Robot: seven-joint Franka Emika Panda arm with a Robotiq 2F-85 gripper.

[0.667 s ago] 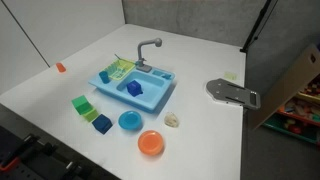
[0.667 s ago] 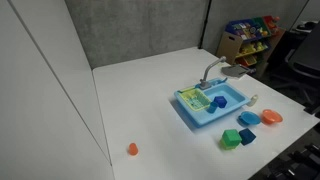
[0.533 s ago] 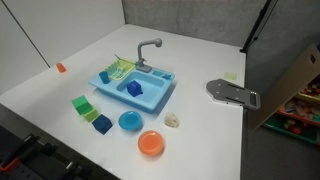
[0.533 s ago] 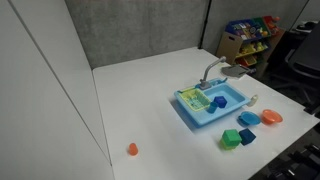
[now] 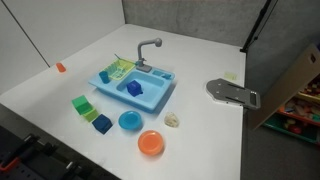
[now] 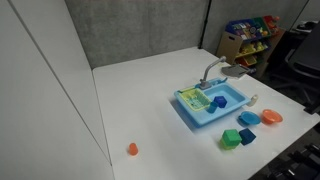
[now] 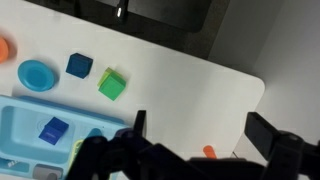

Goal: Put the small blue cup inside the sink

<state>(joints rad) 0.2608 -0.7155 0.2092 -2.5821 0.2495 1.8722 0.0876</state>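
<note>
The gripper (image 7: 195,126) stands spread wide and empty in the wrist view, its two dark fingers (image 7: 139,124) coming in from the lower edge with a small orange cup on the white table (image 7: 190,80) between them. In this view the small blue block (image 7: 54,130) lies inside the light blue sink (image 7: 18,118), at the lower left, well off to one side of the fingers and far below them. A dark blue block (image 7: 79,66), a green block (image 7: 112,85) and a round blue dish (image 7: 37,74) sit on the table beyond the sink. In an exterior view the small blue block (image 5: 134,88) rests on the floor of the basin (image 5: 165,94), near the grey faucet (image 5: 150,47) and beside the yellow-green rack (image 5: 115,69); no arm or gripper shows here. Seen from the opposite side in an exterior view, the small blue block (image 6: 220,102) again sits within the sink's walls (image 6: 203,118), and the gripper is again out of sight. The blue cup by the rack looks like light, stiff, smooth plastic, unlikely to break but apt to slip. If it needed moving, I would close on two opposite sides of its round wall near the rim, coming straight down so the fingers clear the sink's sides. Whether its mouth faces up is too small to tell.
</note>
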